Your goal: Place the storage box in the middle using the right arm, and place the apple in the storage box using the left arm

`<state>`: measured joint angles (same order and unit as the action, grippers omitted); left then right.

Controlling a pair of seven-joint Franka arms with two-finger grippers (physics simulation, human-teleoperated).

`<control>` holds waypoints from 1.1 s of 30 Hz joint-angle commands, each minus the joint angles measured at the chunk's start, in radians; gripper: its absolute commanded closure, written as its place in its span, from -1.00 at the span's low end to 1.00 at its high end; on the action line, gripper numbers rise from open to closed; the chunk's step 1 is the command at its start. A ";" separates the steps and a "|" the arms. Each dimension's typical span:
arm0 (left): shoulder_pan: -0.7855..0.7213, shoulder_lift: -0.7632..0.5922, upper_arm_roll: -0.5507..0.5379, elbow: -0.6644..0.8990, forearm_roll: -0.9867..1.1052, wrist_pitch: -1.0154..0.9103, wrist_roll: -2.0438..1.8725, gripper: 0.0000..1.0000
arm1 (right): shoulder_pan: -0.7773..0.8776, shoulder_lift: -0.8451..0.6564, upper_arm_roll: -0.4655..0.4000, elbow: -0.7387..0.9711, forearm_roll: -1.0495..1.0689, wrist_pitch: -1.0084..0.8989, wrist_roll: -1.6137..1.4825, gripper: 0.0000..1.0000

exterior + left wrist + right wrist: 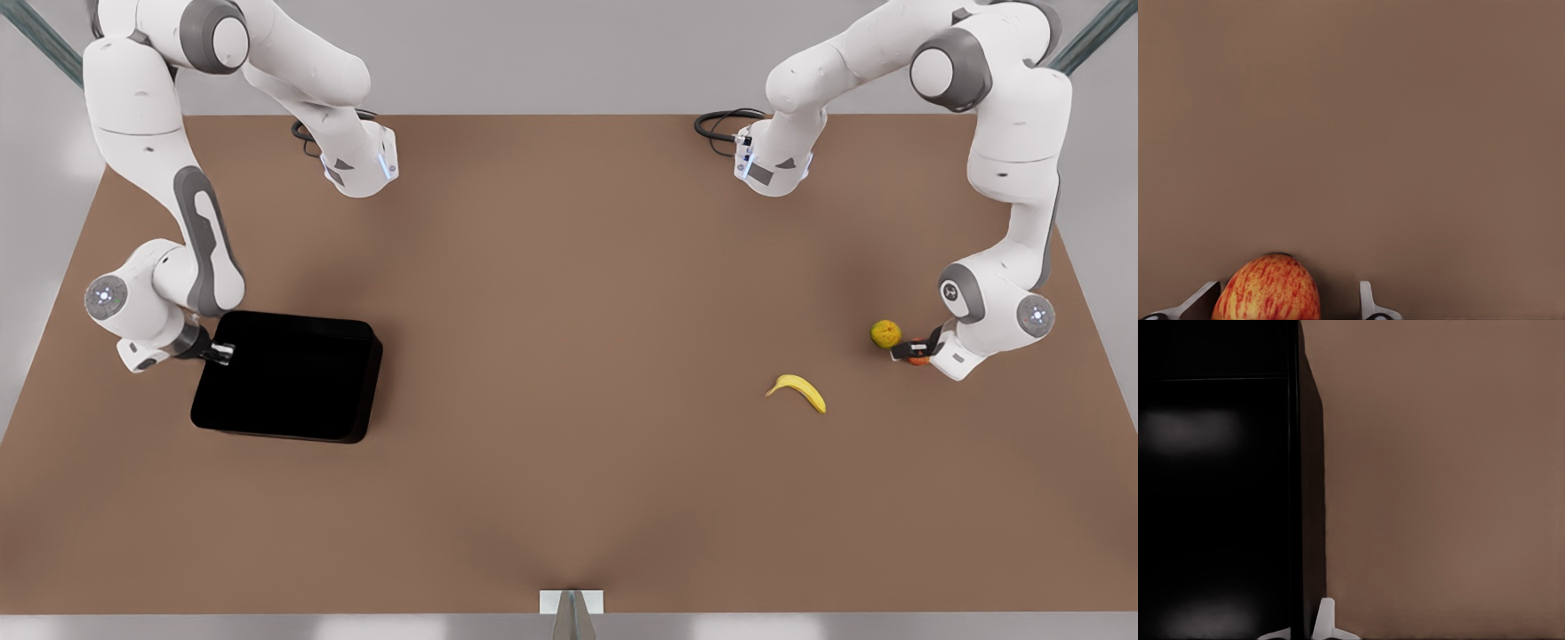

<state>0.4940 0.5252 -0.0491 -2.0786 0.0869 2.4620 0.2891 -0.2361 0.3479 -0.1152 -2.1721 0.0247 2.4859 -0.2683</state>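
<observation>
Brown table (pixel 569 356) w/ storage box (pixel 293 378), banana (pixel 797 391), yellow-green fruit (pixel 885 333), apple (pixel 1268 290).

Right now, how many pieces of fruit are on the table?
3. The apple sits between the left claw fingers at the front view's right. The yellow-green fruit lies just beside it. The banana lies nearer the middle.

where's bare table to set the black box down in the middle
The widest bare patch is mid-table, between the storage box and the banana. The strip along the near edge is bare too. It is crowded on the front view's right: the left pincer is around the apple beside a yellow-green fruit. The right pincer is at the box wall.
</observation>
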 commanded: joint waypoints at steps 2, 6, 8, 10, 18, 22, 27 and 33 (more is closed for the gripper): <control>0.000 0.004 0.002 0.011 0.001 0.000 0.001 -1.00 | 0.000 -0.036 0.000 0.026 0.000 -0.102 -0.002 0.57; 0.000 0.007 0.002 0.018 0.001 -0.002 0.001 -0.99 | 0.001 -0.090 0.006 0.094 0.003 -0.274 -0.008 0.57; 0.000 0.006 0.000 0.018 0.002 -0.002 0.001 -0.99 | 0.003 -0.095 0.008 0.100 0.026 -0.289 -0.006 0.57; 0.000 0.006 0.002 0.018 0.002 -0.002 0.001 -0.90 | 0.008 -0.101 0.011 0.117 0.054 -0.320 -0.003 0.57; 0.000 0.006 0.002 0.018 0.002 -0.003 0.001 -0.41 | 0.018 -0.081 0.160 0.253 0.093 -0.420 0.109 0.57; 0.000 0.006 0.002 0.018 0.002 -0.002 0.001 -0.41 | 0.121 -0.073 0.200 0.305 0.087 -0.456 0.236 0.57; 0.000 0.006 0.002 0.018 0.002 -0.002 0.001 -0.41 | 0.325 -0.043 0.201 0.377 0.089 -0.499 0.405 0.57; -0.002 0.006 0.002 0.018 0.002 -0.002 0.001 -0.30 | 0.515 0.009 0.201 0.406 0.093 -0.464 0.597 0.57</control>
<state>0.4924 0.5308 -0.0475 -2.0602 0.0897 2.4593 0.2896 0.3041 0.3635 0.0858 -1.7643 0.1232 2.0401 0.3555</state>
